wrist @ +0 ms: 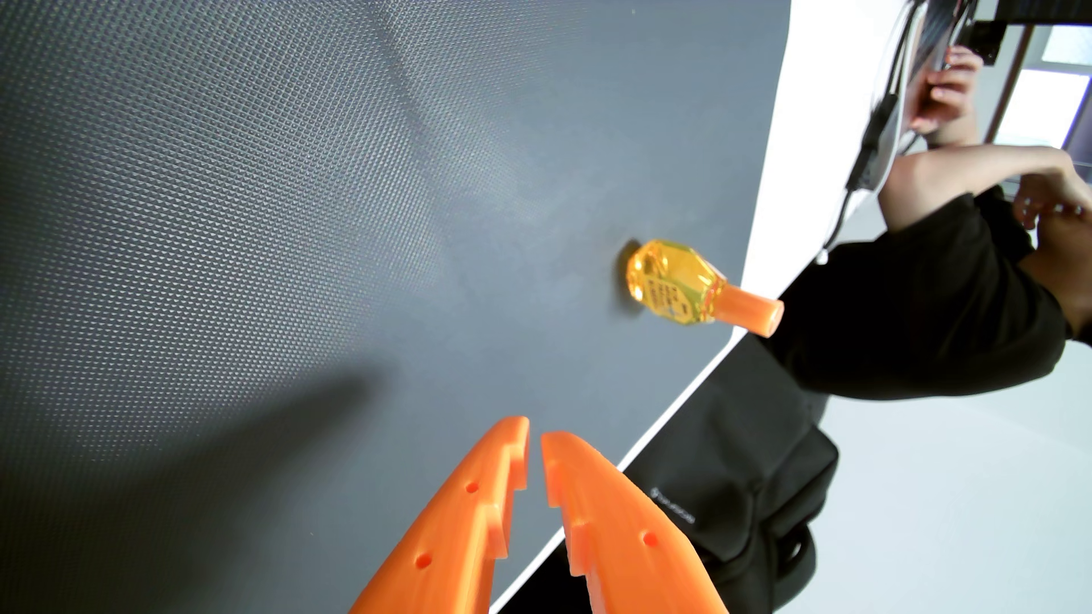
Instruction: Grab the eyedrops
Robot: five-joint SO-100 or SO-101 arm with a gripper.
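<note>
- Gripper (535, 434): orange, two-finger, entering the wrist view from the bottom edge. Jaws nearly closed, with a narrow gap between the tips; nothing held between them. Inner faces of the fingers (455, 519) are stepped, and round holes show on the outer faces.
- Eyedrops (679, 286): small faceted yellow bottle with an orange cap (753, 310). Rests on the mat, cap end toward the right of the view, near the mat's right edge. A printed label is on one face; the text is too small to read.
- Relation: bottle sits above and to the right of the fingertips in the view, well apart from them, no contact.
- Mat (266, 206): dark grey, fine textured surface, with a soft shadow left of the gripper.
- Table (821, 118): white surface showing beyond the mat's right edge.
- Person (922, 307): black sleeve and bent arm at right, beyond the table edge.
- Bag (738, 472): black, below the table edge at lower right.
</note>
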